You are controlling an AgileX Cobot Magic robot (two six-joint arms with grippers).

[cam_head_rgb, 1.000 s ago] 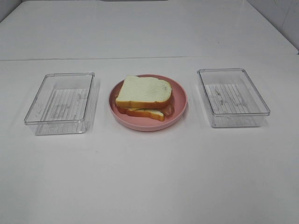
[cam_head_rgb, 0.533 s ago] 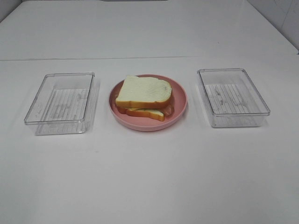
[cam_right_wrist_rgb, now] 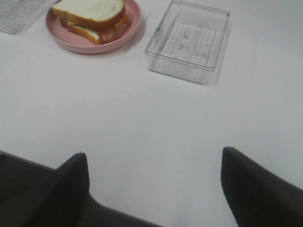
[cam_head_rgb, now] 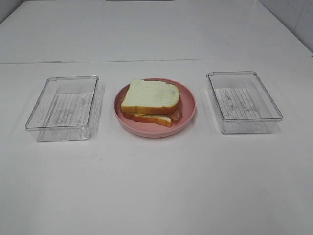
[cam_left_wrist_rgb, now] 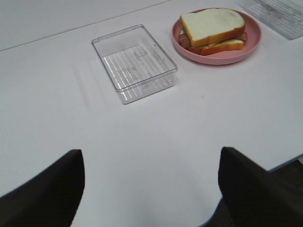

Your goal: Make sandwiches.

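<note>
One assembled sandwich [cam_head_rgb: 149, 98] lies on a round pink plate [cam_head_rgb: 190, 104] at the table's middle. Two white bread slices with orange-brown crust are stacked, the top one shifted back. A reddish bacon edge [cam_head_rgb: 176, 115] peeks out at the right; lettuce and cheese do not show clearly. Neither gripper shows in the exterior view. In the left wrist view my left gripper [cam_left_wrist_rgb: 151, 189] is open and empty, well short of the sandwich [cam_left_wrist_rgb: 212, 26]. In the right wrist view my right gripper [cam_right_wrist_rgb: 154, 189] is open and empty, far from the sandwich [cam_right_wrist_rgb: 90, 12].
An empty clear plastic tray [cam_head_rgb: 63, 105] stands left of the plate and another [cam_head_rgb: 243, 100] right of it. Both also show in the wrist views, the left tray [cam_left_wrist_rgb: 135, 61] and the right tray [cam_right_wrist_rgb: 189, 40]. The table's front edge lies near both grippers.
</note>
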